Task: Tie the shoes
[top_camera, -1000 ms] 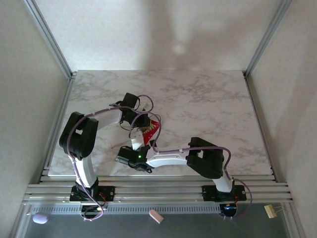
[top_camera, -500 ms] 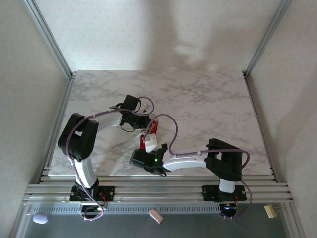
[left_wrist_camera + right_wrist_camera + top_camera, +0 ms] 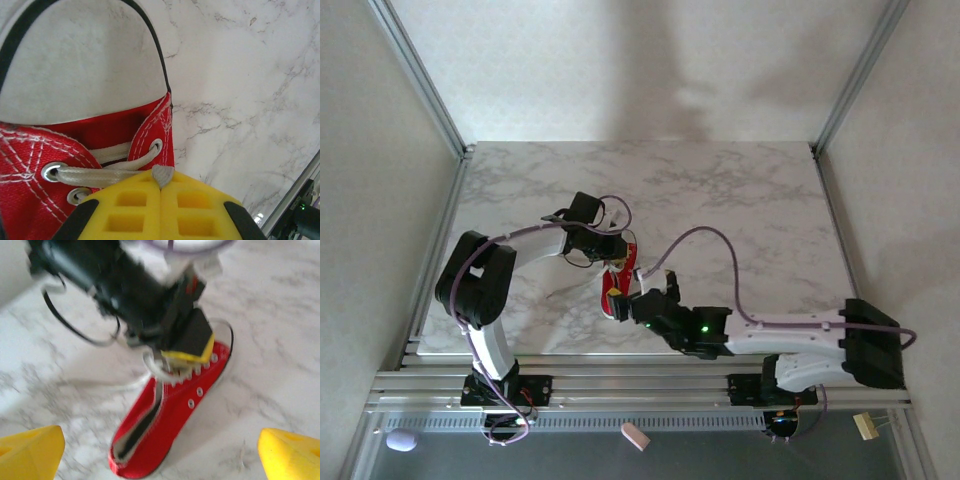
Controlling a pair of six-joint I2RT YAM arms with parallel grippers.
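The red sneaker (image 3: 617, 280) lies on the marble surface (image 3: 750, 200), left of centre and towards the near edge, with both arms meeting over it. The left arm (image 3: 535, 236) reaches in from the left, and the left jaws sit right on top of the shoe's lacing. From the left wrist their 2 yellow pads (image 3: 135, 210) are pressed flat together with no gap. A small grey nub (image 3: 162, 175) pokes out between the tips (I cannot tell what it is, or whether any lace is caught there). Just ahead of the pads a white lace (image 3: 95, 176) crosses between 2 metal eyelets (image 3: 50, 172). Beyond that are the red canvas and the white toe cap (image 3: 75, 60). The right arm (image 3: 790, 335) stretches low along the near edge, and the right jaws stand wide, empty, just to the right of the sneaker's near end. From the right wrist, which is blurred, the 2 yellow fingertips (image 3: 30, 452) sit at the bottom corners, well apart. The shoe lies on the marble between and beyond them, heel opening (image 3: 132, 437) nearest and toe farthest. In that view lace loops (image 3: 150, 365) bunch beside the left arm's yellow pad, and 1 strand (image 3: 107, 385) trails off to the left across the marble.
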